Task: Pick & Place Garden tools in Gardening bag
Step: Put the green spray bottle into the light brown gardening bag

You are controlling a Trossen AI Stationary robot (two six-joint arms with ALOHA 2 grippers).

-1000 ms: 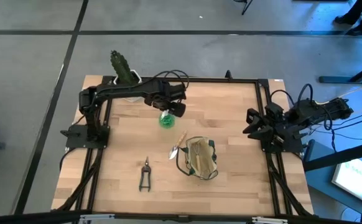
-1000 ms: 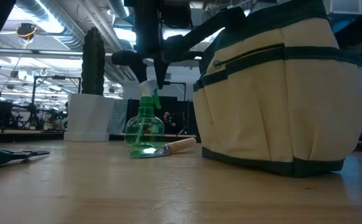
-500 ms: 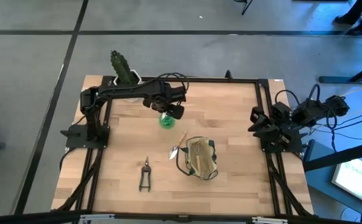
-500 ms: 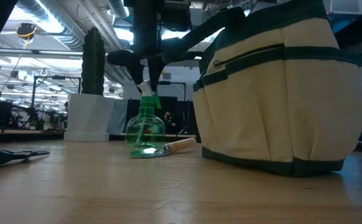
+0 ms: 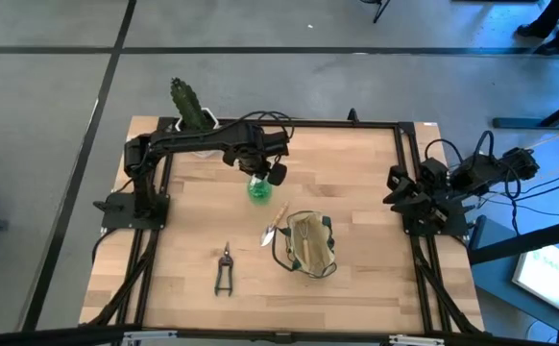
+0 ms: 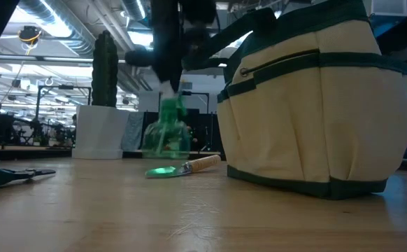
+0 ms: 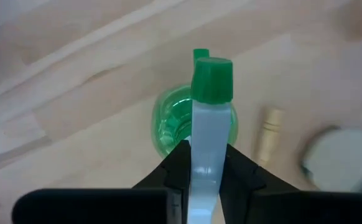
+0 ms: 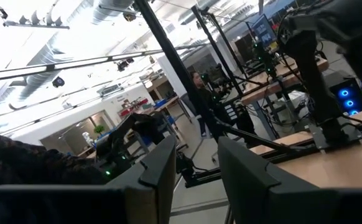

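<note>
High view: the left gripper [image 5: 263, 177] is over the far middle of the table [image 5: 356, 288], its jaws closed around the white nozzle of the green spray bottle [image 5: 258, 189], I think so that the round body hangs free below. The gardening bag [image 5: 306, 244] stands open nearer the front, with the trowel [image 5: 273, 225] just beside its left side and the pruning shears [image 5: 224, 269] well apart, more to the left. The cactus [image 5: 189, 104] stays at the far edge, behind the arm. The right gripper [image 5: 396, 190] waits at the right edge of the table. Low view: the bottle appears raised from the wood, behind the trowel; the bag wall is tall, so the bottle must probably go higher to pass the rim and the handles. Left wrist view: the two fingers [image 7: 176, 167] press the nozzle neck from both sides. Right wrist view: its jaws stand narrowly apart and hold nothing, pointing to the room.
</note>
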